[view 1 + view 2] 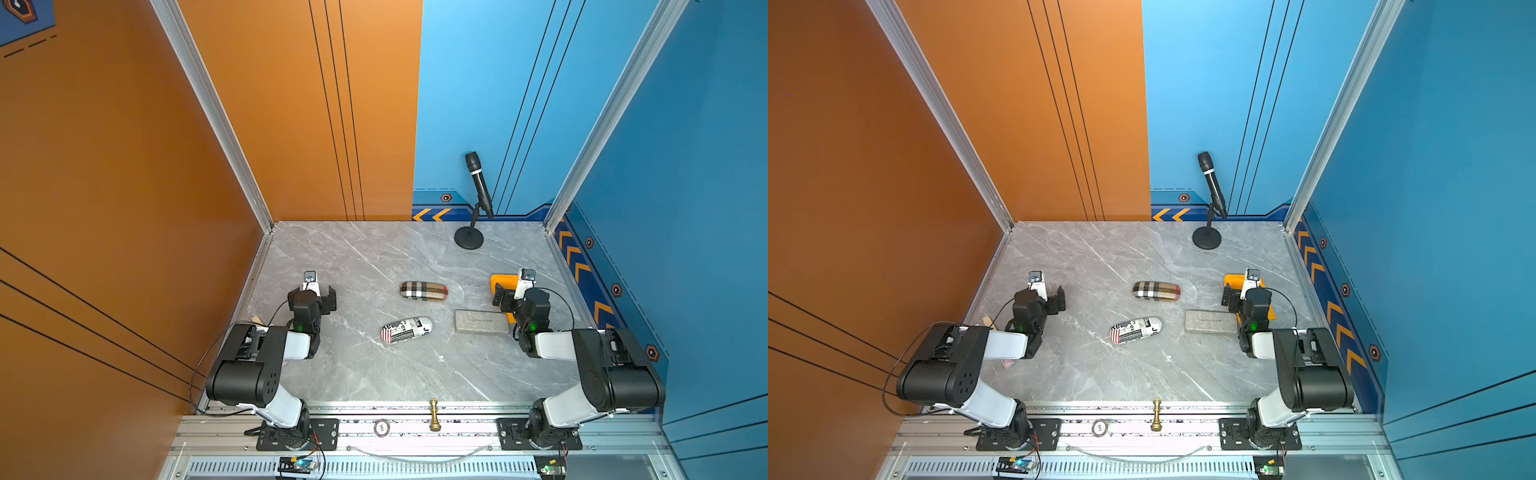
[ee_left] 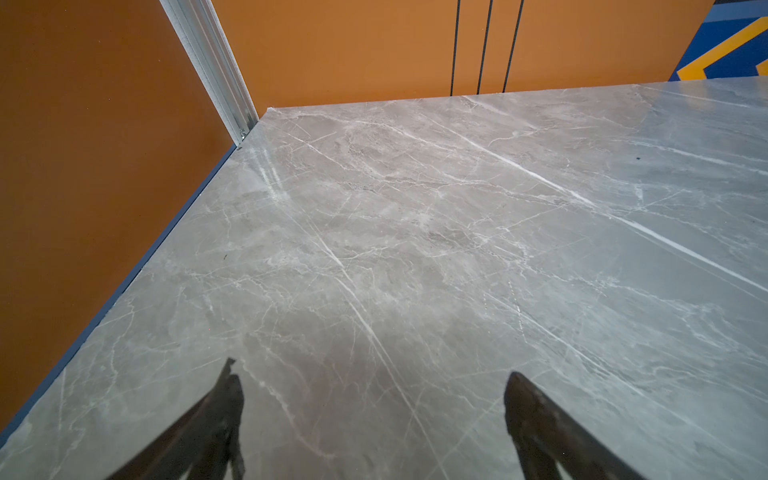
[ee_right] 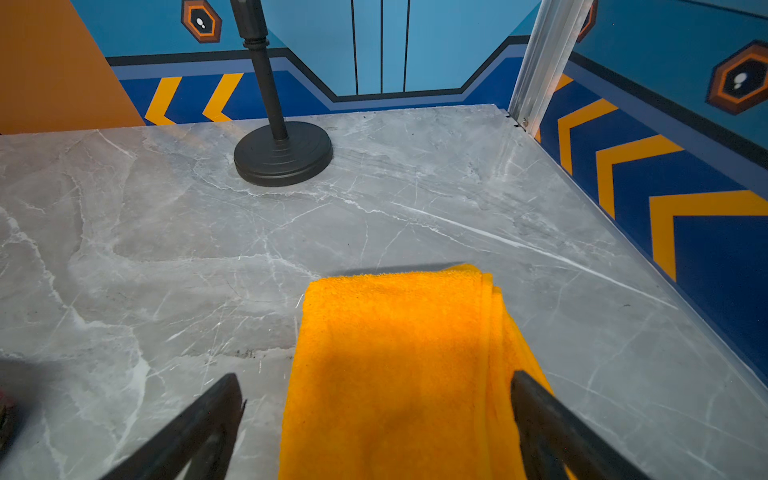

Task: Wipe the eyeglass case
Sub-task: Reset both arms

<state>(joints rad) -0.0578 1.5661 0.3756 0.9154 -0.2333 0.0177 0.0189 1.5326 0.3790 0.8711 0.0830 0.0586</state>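
Three eyeglass cases lie near the middle of the grey veined marble table (image 1: 353,257). The plaid case (image 1: 423,291), a glossy rounded capsule, sits at about 1 o'clock from centre with its long axis running 9 to 3. The newsprint case (image 1: 406,330), also rounded and shiny, sits just toward 6, with its long axis running roughly 8 to 2. The grey case (image 1: 481,321), a flat matte rectangle with a speckled texture, lies at 3 o'clock, also running 9 to 3.

A folded orange terry cloth (image 3: 395,374) lies beyond it near the 3 o'clock edge. The right gripper (image 3: 376,380) hangs over the cloth, jaws spread wide and holding nothing. The left gripper (image 2: 374,376), at 9 o'clock, is equally wide over bare marble.
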